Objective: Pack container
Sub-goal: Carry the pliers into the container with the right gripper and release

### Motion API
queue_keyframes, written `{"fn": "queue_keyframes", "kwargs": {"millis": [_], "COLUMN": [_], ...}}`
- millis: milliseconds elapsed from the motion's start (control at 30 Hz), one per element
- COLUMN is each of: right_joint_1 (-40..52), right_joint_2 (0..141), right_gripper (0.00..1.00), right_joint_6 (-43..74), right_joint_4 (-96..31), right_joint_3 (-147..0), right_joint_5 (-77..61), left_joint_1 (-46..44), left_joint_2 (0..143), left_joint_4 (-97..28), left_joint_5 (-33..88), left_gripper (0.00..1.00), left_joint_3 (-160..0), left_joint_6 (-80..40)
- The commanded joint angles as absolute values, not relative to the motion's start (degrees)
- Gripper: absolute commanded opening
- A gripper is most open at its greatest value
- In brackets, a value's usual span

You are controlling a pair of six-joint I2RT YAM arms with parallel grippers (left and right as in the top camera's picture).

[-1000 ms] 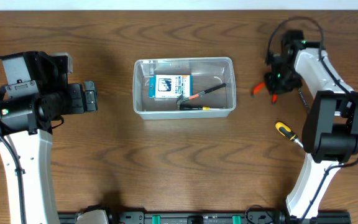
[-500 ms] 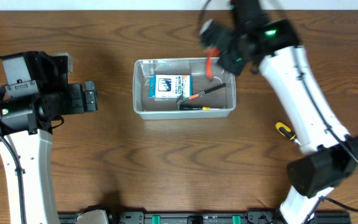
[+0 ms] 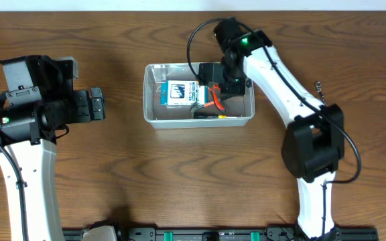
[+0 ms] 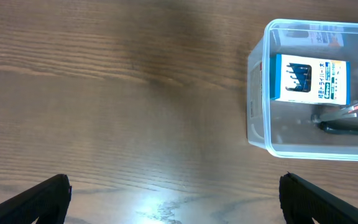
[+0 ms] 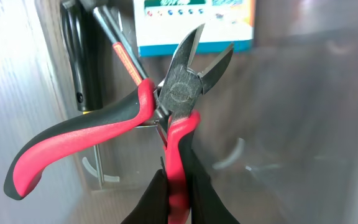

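Left fingers: spread wide, gripping nothing, above bare desk left of the tub.
Container: clear tub mid-desk, holding a blue bit box and a black-handled screwdriver.
Right fingers: clenched on one red handle of the side cutters, over the tub's contents.

The box lies in the container's left half, the cutters just right of it.
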State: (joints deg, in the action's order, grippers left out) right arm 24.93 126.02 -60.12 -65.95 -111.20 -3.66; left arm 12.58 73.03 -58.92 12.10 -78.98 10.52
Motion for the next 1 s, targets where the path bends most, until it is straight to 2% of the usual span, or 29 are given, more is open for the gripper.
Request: {"fn": "queue_keyframes", "kwargs": {"millis": [0, 100, 167, 233, 267, 300, 367, 633, 667, 700, 833, 967], "right_joint_1": [24.8, 24.8, 24.7, 24.7, 24.7, 24.6, 24.6, 24.5, 24.4, 24.1, 21.3, 14.0], "right_joint_2": [126.8, 127.2, 127.2, 127.2, 127.2, 127.2, 127.2, 125.5, 124.9, 124.0, 120.6, 117.3], "right_gripper": [0.01, 0.02, 0.08, 0.27, 0.44, 0.54, 0.68, 0.74, 0.89, 0.99, 0.99, 0.99], "right_joint_6": [-61.3, -61.3, -61.3, -60.7, -60.0, -59.5, -57.8, -47.2, -44.6, -41.3, -25.9, -10.5], "right_joint_4": [-65.8, -65.4, -65.2, -65.0, -64.7, -64.5, -63.7, -66.5, -67.5, -68.1, -69.3, -73.5], "right_joint_3": [-111.3, -111.3, -111.3, -111.3, -111.3, -111.3, -111.3, -117.9, -119.7, -121.5, -129.1, -136.2], "right_joint_5": [-4.6, -4.6, -4.6, -4.5, -4.5, -4.5, -4.3, 1.6, 2.0, 2.6, 5.1, 5.6], "left_joint_1": [12.4, 12.4, 12.4, 12.4, 12.4, 12.4, 12.4, 12.4, 12.4, 12.4, 12.4, 12.4], "left_joint_2": [73.4, 73.4, 73.4, 73.4, 73.4, 73.4, 73.4, 73.4, 73.4, 73.4, 73.4, 73.4], "left_joint_4": [-59.1, -59.1, -59.1, -59.1, -59.1, -59.1, -59.1, -59.1, -59.1, -59.1, -59.1, -59.0], "left_joint_5": [12.9, 12.9, 12.8, 12.8, 12.8, 12.8, 12.8, 12.9, 12.8, 12.9, 12.9, 12.9], "left_gripper": [0.98, 0.98, 0.98, 0.98, 0.98, 0.98, 0.98, 0.98, 0.98, 0.98, 0.98, 0.98], "left_joint_3": [-79.0, -79.0, -79.0, -79.0, -79.0, -79.0, -79.0, -79.0, -79.0, -79.0, -79.0, -79.0], "left_joint_6": [10.4, 10.4, 10.4, 10.4, 10.4, 10.4, 10.4, 10.4, 10.4, 10.4, 10.4, 10.4]}}
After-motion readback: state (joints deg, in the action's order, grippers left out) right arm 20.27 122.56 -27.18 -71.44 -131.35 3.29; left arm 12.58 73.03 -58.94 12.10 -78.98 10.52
